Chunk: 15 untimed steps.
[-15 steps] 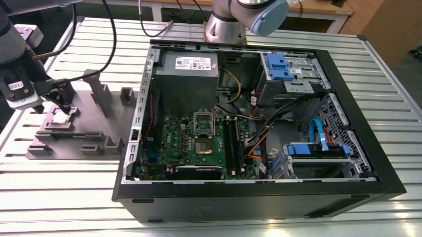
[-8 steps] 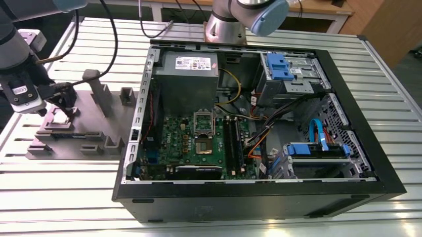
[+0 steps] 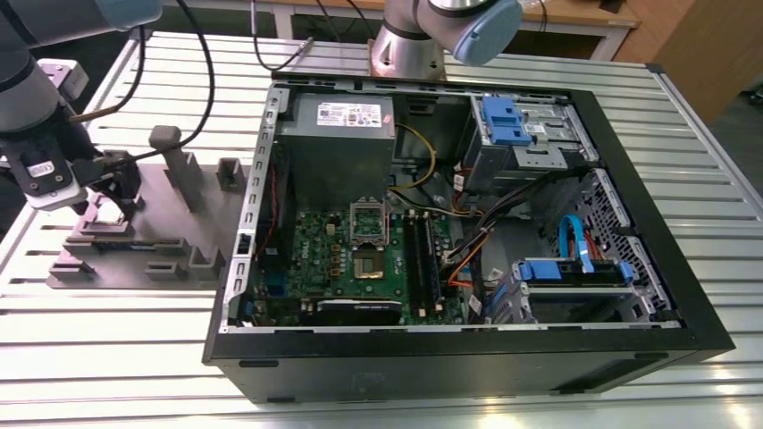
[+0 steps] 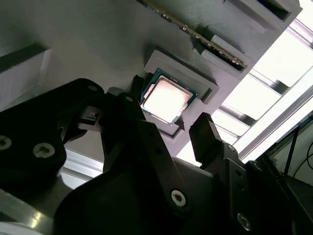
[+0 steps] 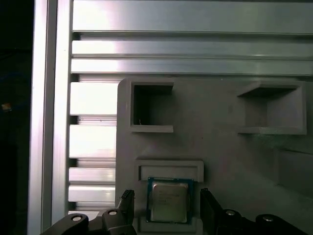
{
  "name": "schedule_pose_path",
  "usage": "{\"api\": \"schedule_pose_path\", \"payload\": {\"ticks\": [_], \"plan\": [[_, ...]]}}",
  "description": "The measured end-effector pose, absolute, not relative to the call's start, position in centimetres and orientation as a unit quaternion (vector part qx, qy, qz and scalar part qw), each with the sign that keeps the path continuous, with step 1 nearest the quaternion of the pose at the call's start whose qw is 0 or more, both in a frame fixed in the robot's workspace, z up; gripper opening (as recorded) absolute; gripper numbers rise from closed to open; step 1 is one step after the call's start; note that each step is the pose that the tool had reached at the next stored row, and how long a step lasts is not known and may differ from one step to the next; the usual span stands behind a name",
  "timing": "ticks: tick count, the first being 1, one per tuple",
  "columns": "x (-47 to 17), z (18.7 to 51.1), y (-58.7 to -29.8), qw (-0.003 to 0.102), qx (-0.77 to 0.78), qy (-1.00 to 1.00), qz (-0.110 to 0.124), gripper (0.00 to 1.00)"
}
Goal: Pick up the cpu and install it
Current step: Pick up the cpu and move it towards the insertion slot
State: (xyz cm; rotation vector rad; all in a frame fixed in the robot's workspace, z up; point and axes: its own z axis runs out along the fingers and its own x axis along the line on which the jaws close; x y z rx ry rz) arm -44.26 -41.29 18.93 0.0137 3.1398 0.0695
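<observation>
Both wrist views show the gripper (image 5: 167,204) spread, empty, straddling the nested cpu (image 5: 169,199).

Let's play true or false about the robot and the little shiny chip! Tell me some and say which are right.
1. The cpu lies in a pocket on the grey fixture plate. True.
2. The gripper is lifting the cpu into the air. False: its fingers stand apart on either side of the cpu, which lies in its pocket.
3. The computer case lies open with the green motherboard showing. True.
4. The cpu is already on the motherboard. False: it is on the fixture plate, outside the case.
5. The fixture plate is on the exterior view's right of the case. False: it is on the left.
</observation>
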Motion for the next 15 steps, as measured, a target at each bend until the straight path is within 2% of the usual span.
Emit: {"api": "schedule_pose_path", "payload": {"ticks": [15], "plan": [[-44.08,18.15,-41.30,0.001,0.016,1.000,0.022,0.65]]}}
